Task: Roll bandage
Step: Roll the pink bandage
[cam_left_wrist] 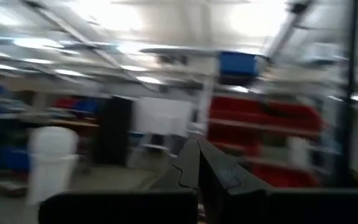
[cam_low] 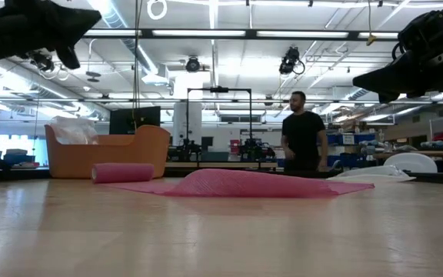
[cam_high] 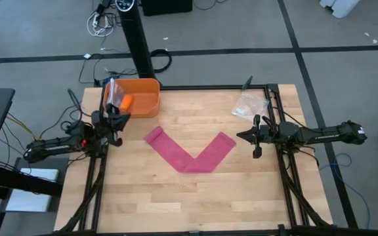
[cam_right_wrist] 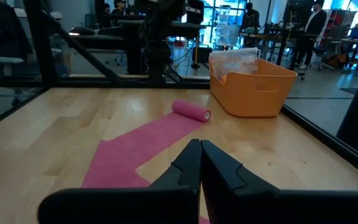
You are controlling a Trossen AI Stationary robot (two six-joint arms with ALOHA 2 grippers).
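Observation:
The magenta-pink bandage (cam_high: pixel 190 152) lies on the wooden table as a V-shaped strip. Its far left end is wound into a small roll (cam_high: pixel 151 136), which rests on its side on the table; the roll also shows in the low view (cam_low: pixel 123 172) and in the right wrist view (cam_right_wrist: pixel 191 110). My left gripper (cam_high: pixel 122 120) hangs shut and empty above the table's left side, near the orange bin. My right gripper (cam_high: pixel 240 136) hangs shut and empty above the table's right side, just right of the strip's right end (cam_high: pixel 225 141). Neither touches the bandage.
An orange bin (cam_high: pixel 142 98) stands at the table's far left, holding a clear plastic bag (cam_high: pixel 112 90) and a small orange object (cam_high: pixel 126 101). Another clear crinkly bag (cam_high: pixel 249 105) lies at the far right. A person (cam_low: pixel 303 142) stands in the room beyond the table.

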